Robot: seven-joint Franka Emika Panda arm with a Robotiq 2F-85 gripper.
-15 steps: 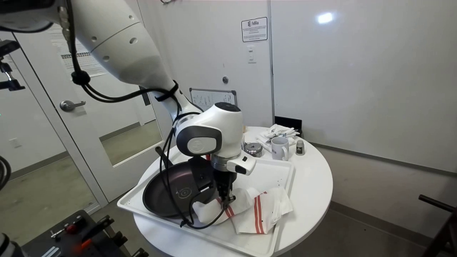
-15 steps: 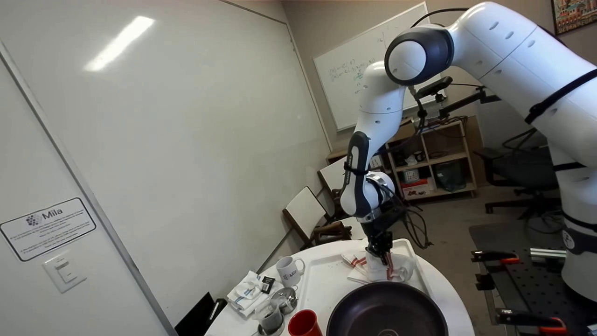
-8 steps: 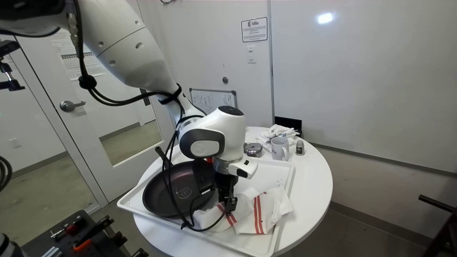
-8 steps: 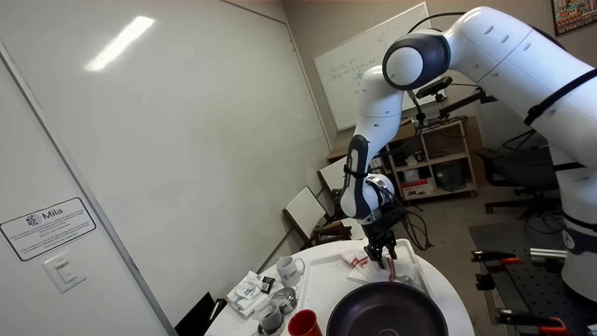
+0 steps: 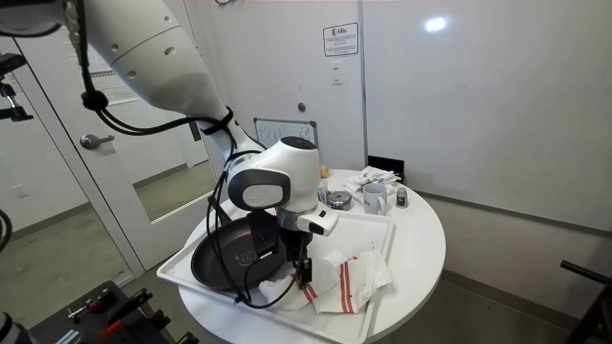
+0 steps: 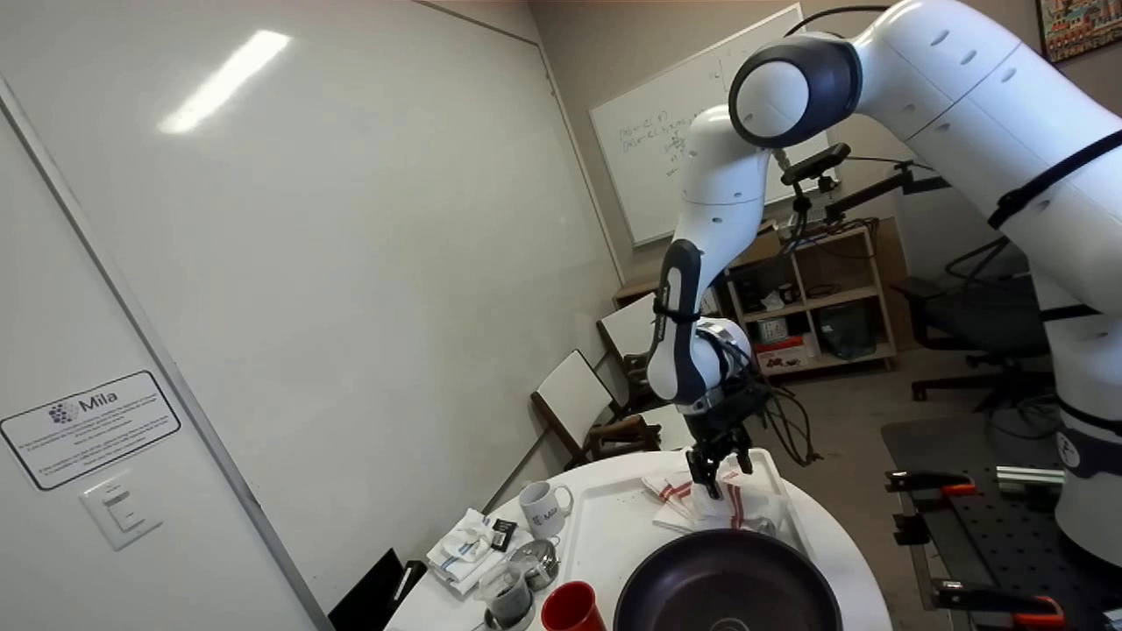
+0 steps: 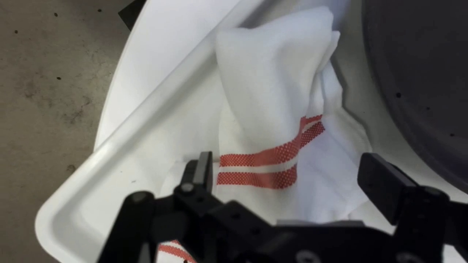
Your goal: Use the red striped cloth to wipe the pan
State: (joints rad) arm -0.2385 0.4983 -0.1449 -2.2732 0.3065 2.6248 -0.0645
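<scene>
In the wrist view, the fingers [image 7: 382, 188] stand apart low in the frame, the cloth [image 7: 267, 80] showing between them. Bare tray [image 7: 179, 124] opens left of it; at right, only a narrow strip parts it from the pan [image 7: 427, 73]. In an exterior view, cables [image 5: 244, 301] hang before the pan, left of centre; a folded cloth [image 5: 354, 282] crowds the cloth's right; mug [image 5: 374, 198] and pot [image 5: 339, 199] stand past the tray.

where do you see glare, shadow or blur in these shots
Both exterior views: a light glares off the large whiteboard; an exterior view: writing on the small board is too fuzzy to read; wrist view: a thin shadow edges the red striped cloth on the side facing the pan.
</scene>
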